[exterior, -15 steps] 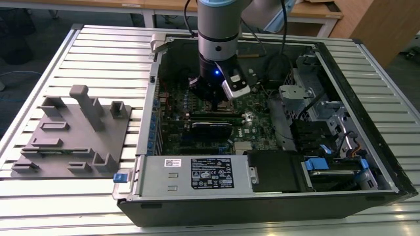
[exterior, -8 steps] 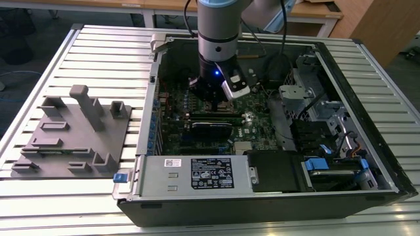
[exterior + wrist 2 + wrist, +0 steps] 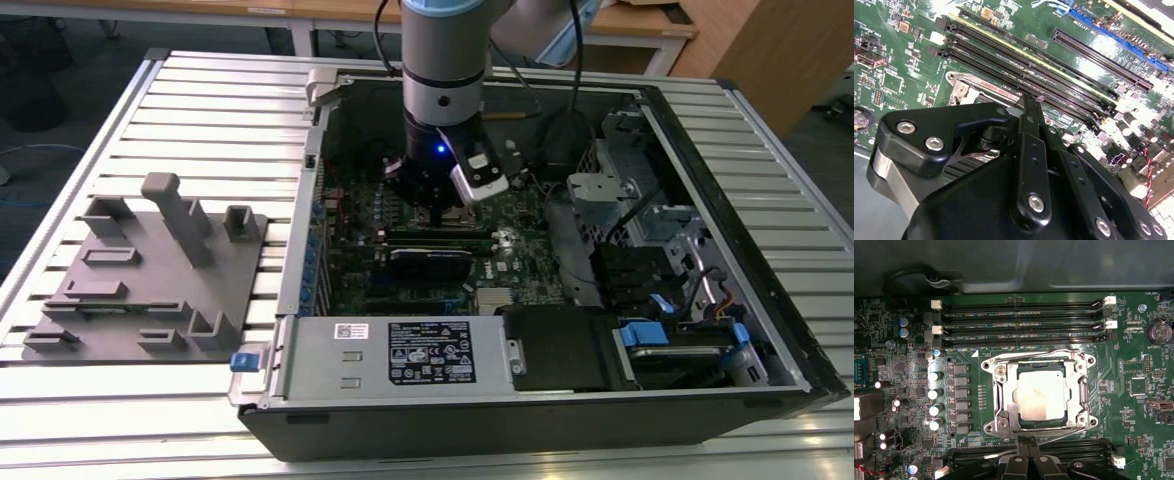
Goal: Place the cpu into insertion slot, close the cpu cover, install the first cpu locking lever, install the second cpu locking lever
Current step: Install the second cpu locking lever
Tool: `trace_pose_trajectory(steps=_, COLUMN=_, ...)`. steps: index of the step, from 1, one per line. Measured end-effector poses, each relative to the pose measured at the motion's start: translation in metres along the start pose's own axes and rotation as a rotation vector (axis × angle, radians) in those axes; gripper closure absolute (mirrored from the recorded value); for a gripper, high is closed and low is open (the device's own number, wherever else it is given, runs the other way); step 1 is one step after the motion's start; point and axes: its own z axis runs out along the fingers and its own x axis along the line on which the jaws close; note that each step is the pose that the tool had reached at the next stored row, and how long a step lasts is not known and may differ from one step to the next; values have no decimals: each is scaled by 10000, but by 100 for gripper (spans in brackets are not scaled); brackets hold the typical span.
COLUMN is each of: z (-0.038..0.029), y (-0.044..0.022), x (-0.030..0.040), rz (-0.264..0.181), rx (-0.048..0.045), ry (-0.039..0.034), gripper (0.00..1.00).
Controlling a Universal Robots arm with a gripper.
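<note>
Gripper [image 3: 1026,441] fingers pressed together, nothing between them; tips sit at the edge of the insertion slot [image 3: 999,422], near a thin wire lever. In the exterior view the arm [image 3: 447,70] hangs vertical, reaching down into the open computer case [image 3: 747,330] with the gripper [image 3: 447,215] low over the green motherboard [image 3: 350,270]. Cpu [image 3: 1041,395] lies flat, seated in the insertion slot. Cpu cover [image 3: 1006,390] is down, framing the chip. Black memory slots [image 3: 1019,317] run on the slot's far side from the gripper.
</note>
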Motion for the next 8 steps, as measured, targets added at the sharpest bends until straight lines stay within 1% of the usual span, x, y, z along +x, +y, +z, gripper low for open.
trace_pose_trajectory(steps=4, z=1, y=0, x=4, rz=1, rx=0, ry=-1, gripper=90)
trace_pose_trajectory(steps=8, z=0, y=-2, x=26, rz=1, rx=-1, ry=-1, gripper=90)
